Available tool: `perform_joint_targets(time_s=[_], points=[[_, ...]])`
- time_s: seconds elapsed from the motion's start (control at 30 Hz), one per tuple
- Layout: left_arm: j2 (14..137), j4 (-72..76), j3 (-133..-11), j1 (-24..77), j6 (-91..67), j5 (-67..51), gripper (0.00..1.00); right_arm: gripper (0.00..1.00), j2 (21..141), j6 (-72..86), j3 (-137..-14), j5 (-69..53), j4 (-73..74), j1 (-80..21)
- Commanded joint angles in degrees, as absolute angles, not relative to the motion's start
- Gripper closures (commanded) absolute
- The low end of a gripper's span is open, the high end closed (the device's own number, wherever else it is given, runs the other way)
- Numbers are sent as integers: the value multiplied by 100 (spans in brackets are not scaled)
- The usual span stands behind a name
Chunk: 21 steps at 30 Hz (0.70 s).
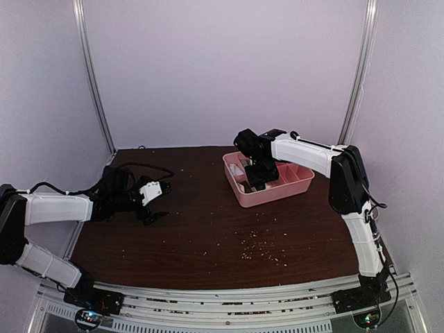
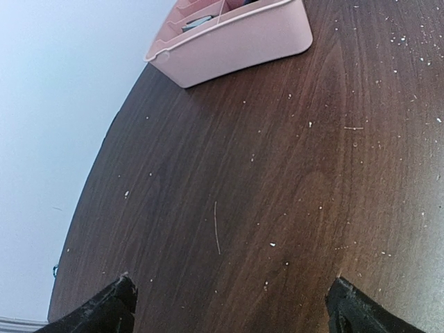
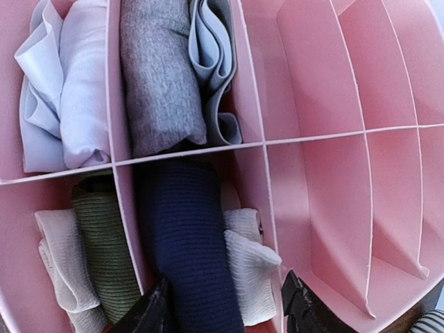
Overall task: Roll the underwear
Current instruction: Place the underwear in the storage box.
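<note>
Navy rolled boxer briefs (image 3: 191,236) and a folded cream-white cloth (image 3: 250,267) lie in one compartment of the pink plastic tray (image 3: 326,139). Grey rolled briefs (image 3: 159,76) fill the next compartment across the divider. The right gripper (image 3: 225,312) stands released around the navy roll. The left gripper (image 2: 232,305) hangs wide apart and empty over the dark wooden desk (image 2: 291,173).

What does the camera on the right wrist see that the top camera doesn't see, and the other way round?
Only the right wrist view: the rolled grey underwear and navy underwear tucked in neighbouring compartments. Only the top view: the left arm, the open left gripper and crumbs on the table. Both: the pink tray and the right gripper over it.
</note>
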<state>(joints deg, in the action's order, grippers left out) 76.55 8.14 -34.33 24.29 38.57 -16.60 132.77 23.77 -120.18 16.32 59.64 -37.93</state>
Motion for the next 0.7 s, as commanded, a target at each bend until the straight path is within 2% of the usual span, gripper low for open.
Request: perform_joint_targets(time_s=[0.0,0.17,0.3,0.53,0.6,0.67], points=[[7660,1063,-3423,2388,3806,-1661,2,45,13340,2391,-11987,1910,6132,-3806],[7673,1063,-3424,2388,3806,-1661,2,49,13309,2404,-11954,1892,6149,-3839],[7722,1059,-3438,2388,3814,-1659,2,41,13136,2344,-11955,1878,6084,-3876],[7728,1029,-3452,2391,3814,-1666,2,40,12917,2321,-11890,1841,6010,-3884],[7718,1028,-3447,2390,3814,-1662,2,41,12880,2355,-11854,1839,6007,-3885],[7725,1028,-3446,2388,3821,-1670,2,49,12825,2384,-11753,1820,5957,-3891]])
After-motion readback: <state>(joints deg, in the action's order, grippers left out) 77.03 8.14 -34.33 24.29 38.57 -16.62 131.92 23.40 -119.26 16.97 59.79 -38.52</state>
